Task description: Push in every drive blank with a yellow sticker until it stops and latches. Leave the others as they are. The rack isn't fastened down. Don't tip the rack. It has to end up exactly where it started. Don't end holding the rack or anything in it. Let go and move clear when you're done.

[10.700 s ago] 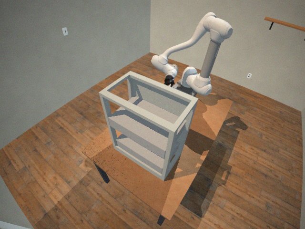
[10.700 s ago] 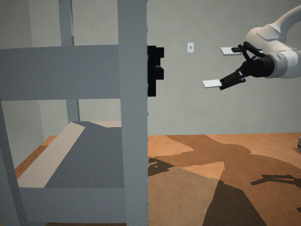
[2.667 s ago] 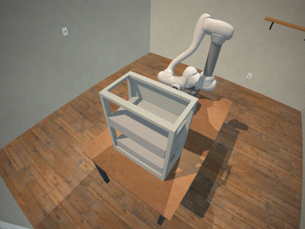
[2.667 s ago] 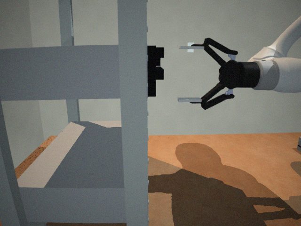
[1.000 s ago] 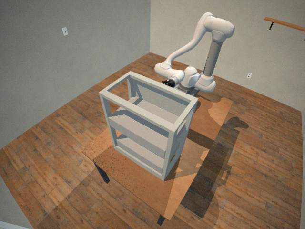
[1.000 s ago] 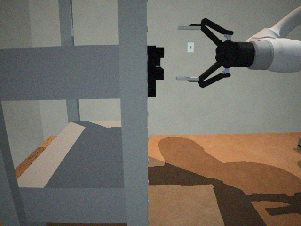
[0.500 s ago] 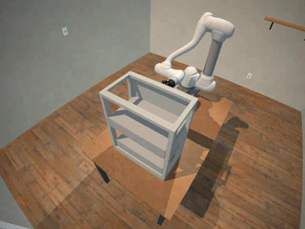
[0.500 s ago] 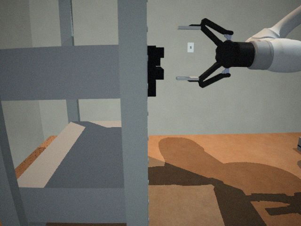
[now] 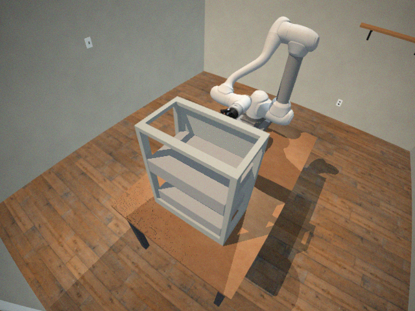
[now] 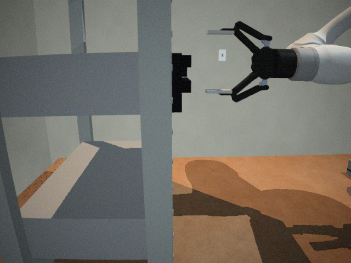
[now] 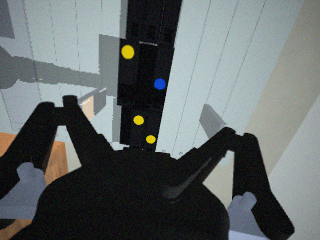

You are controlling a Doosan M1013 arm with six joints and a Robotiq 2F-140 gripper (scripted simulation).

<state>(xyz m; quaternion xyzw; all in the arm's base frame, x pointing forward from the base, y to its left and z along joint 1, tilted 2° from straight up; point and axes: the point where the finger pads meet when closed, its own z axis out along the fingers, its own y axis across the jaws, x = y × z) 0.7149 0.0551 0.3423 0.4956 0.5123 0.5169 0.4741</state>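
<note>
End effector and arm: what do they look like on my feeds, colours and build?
The arm is glossy white with rounded joints and one grey upper link. The end effector is black: a round body, angled linkage bars, flat light-grey pads. No cables or markings show.

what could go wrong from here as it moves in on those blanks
The jaws of the gripper stand wide open and empty, so a straight advance could press several drive blanks at once, including the one with the blue sticker that must stay out. That blank sits close to the yellow stickers. The rack is tall and unfastened; a hard push this high up might slide or tip it.
</note>
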